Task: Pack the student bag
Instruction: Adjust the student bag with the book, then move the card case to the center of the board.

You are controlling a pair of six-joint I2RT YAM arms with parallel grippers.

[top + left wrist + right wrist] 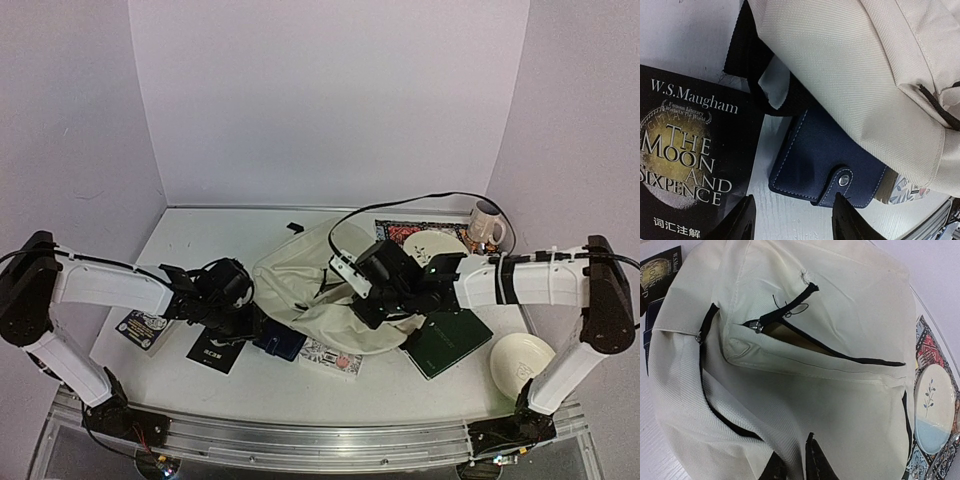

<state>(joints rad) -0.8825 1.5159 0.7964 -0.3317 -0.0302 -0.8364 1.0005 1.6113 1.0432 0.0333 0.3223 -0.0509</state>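
The student bag point(300, 275), cream fabric with black zipper lines, lies slumped in the middle of the table. Its pocket zipper point(790, 315) is partly open in the right wrist view. My right gripper point(795, 467) pinches a fold of the bag's fabric point(840, 405) between its black fingers. My left gripper point(792, 220) stands open just short of a navy snap wallet point(815, 160), which lies half under the bag's edge point(855, 75). The left gripper's right fingertip point(842, 212) overlaps the wallet's snap tab.
A black "The Moon and Sixpence" book point(685, 150) lies left of the wallet. A dark green book point(447, 340), a cream bowl point(520, 360), a painted plate point(435, 245) on a patterned mat point(393, 229), a mug point(487, 222) and a patterned booklet point(330, 358) surround the bag.
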